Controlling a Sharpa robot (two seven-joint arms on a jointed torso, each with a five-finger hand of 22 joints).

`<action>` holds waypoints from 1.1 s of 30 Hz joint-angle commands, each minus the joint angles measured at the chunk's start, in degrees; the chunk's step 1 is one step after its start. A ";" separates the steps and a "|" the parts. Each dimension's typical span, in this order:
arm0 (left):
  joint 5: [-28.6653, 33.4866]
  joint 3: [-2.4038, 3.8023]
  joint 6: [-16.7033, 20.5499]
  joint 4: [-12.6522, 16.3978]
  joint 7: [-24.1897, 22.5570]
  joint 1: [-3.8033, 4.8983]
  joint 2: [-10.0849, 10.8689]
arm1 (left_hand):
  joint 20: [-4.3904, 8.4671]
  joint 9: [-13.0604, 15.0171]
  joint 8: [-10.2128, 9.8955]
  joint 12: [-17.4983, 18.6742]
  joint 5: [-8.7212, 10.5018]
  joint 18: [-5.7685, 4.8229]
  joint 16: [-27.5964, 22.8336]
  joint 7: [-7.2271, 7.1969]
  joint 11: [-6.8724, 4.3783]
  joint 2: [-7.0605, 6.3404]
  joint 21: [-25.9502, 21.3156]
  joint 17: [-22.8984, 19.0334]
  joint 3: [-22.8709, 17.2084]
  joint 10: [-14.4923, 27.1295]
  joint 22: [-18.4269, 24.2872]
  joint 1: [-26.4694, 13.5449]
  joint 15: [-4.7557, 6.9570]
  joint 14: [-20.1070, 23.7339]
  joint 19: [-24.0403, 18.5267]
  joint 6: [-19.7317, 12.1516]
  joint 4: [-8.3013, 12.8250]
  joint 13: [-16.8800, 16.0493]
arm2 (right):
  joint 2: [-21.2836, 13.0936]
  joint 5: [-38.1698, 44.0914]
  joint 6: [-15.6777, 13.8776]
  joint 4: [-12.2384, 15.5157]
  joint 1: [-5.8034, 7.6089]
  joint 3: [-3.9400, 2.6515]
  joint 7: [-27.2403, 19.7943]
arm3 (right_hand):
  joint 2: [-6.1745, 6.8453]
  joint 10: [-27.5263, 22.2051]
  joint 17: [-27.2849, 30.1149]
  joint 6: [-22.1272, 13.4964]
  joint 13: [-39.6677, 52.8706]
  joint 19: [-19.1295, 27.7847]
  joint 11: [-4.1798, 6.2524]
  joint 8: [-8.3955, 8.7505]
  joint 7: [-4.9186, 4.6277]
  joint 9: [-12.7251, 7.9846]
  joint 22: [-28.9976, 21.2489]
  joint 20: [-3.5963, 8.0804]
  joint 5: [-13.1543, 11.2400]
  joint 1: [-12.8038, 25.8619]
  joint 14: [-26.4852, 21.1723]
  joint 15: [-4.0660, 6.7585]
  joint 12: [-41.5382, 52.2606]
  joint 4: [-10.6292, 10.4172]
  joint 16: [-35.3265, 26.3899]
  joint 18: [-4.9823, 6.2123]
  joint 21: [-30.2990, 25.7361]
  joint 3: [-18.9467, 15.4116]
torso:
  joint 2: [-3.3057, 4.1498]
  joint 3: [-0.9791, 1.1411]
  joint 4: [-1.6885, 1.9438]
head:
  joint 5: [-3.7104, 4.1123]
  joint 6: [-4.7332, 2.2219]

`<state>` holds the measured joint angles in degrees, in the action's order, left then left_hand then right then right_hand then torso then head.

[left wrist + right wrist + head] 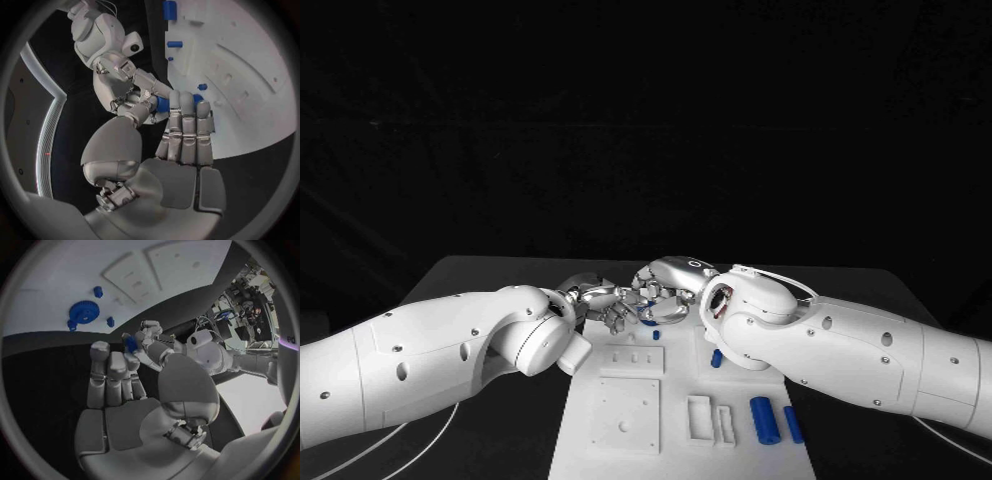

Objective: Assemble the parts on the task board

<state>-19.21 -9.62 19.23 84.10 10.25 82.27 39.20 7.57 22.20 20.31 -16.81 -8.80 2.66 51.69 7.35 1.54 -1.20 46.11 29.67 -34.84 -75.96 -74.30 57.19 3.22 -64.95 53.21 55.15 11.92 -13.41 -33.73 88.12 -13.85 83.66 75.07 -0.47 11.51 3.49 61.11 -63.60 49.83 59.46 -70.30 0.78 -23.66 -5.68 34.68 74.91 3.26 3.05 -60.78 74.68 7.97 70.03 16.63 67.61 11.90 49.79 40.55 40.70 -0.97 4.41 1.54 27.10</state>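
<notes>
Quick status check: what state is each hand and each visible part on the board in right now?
Left hand: meets the right hand over the board's far end, touching a small blue part.
Right hand: pinches that blue part.
Task board: flat on the table.
Two blue cylinders: lying on the board's near right.
Blue gear: seated flat on the board.

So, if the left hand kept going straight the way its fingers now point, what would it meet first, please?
Most likely the right hand, whose fingers meet the left hand's fingers around a small blue part at the task board's edge. Depth is unclear, so contact may already exist.
</notes>
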 commanded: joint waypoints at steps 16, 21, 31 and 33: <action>1.81 0.28 -1.35 0.54 -2.40 0.24 0.24 | 1.44 0.59 0.45 0.30 5.64 1.14 0.73 -0.75 -0.11 1.07 0.72 -0.10 -3.99 -0.61 0.18 1.01 0.24 -0.21 -0.27 1.10 -0.52 -0.42 | -0.39 -6.10 -0.75 -0.57 -0.43 0.24 -2.39 | 0.85 -1.67 0.04 10.12 -0.20 0.03 1.32 0.67 1.47 0.26 0.46 0.20 -0.23 0.37 -0.08 0.25 -0.73 -0.18 -0.41 3.10 -0.21 0.87 | -0.01 -0.03 -0.04 | -0.28 -0.17; 3.42 0.30 -1.52 0.68 -3.40 0.24 0.52 | 1.42 0.70 0.54 0.28 6.00 1.12 0.84 -0.73 -0.12 0.61 0.84 -0.07 -4.57 -0.71 0.24 0.93 0.23 -0.24 -0.18 1.12 -1.01 -0.50 | -0.51 -9.25 -1.89 -1.06 -0.43 0.26 -4.44 | 3.50 -2.60 0.15 8.74 -0.82 0.47 0.87 1.60 1.06 0.41 0.37 -0.08 -0.24 1.04 -0.53 -0.18 -2.16 -0.44 -0.89 3.09 -0.63 0.96 | 0.01 -0.04 -0.09 | -0.34 -0.19; 9.12 0.34 -2.84 0.93 -7.18 0.22 1.16 | 1.45 0.81 0.65 0.24 5.99 1.15 0.95 -0.76 -0.16 0.72 0.97 -0.04 -4.82 -0.83 0.25 0.91 0.26 -0.29 -0.09 1.17 -1.30 -0.57 | -1.35 -10.93 -4.40 -0.94 -0.60 0.79 -9.13 | 7.21 -5.92 0.01 0.36 -2.18 3.11 -2.31 7.72 -2.31 -2.20 0.75 -1.36 0.78 -0.78 -2.71 -3.23 -4.29 0.08 -1.71 3.10 -1.77 -8.19 | 0.02 -0.01 -0.05 | -0.34 -0.30; 10.41 0.34 -3.51 0.89 -8.19 0.22 1.40 | 1.45 0.82 0.65 0.23 6.00 1.16 0.96 -0.76 -0.17 0.74 0.99 -0.03 -4.85 -0.84 0.25 0.91 0.26 -0.29 -0.08 1.17 -1.32 -0.58 | -1.87 -12.29 -5.29 -0.78 -0.69 0.85 -10.72 | 7.23 -6.05 0.00 0.31 -2.30 3.25 -2.46 7.99 -2.46 -2.43 0.75 -1.51 1.15 -1.26 -2.86 -3.37 -4.28 0.09 -1.73 3.10 -1.89 -8.87 | 0.00 -0.02 -0.06 | -0.38 -0.38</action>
<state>-12.82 -9.51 17.73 84.79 6.53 82.28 40.64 7.54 22.20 20.32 -16.83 -2.79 2.68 52.39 7.27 1.41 -1.63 46.80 29.62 -38.08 -76.49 -74.11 57.62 3.22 -64.95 53.23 55.05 12.26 -13.92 -35.50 78.42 -17.81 82.60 74.59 0.24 5.16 10.56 59.93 -63.56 48.89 57.20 -67.42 -0.40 -15.92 -6.62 32.27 74.91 1.64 4.02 -61.55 71.80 4.97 65.87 16.73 66.17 12.09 48.13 31.86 40.71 -0.98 4.35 1.19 26.79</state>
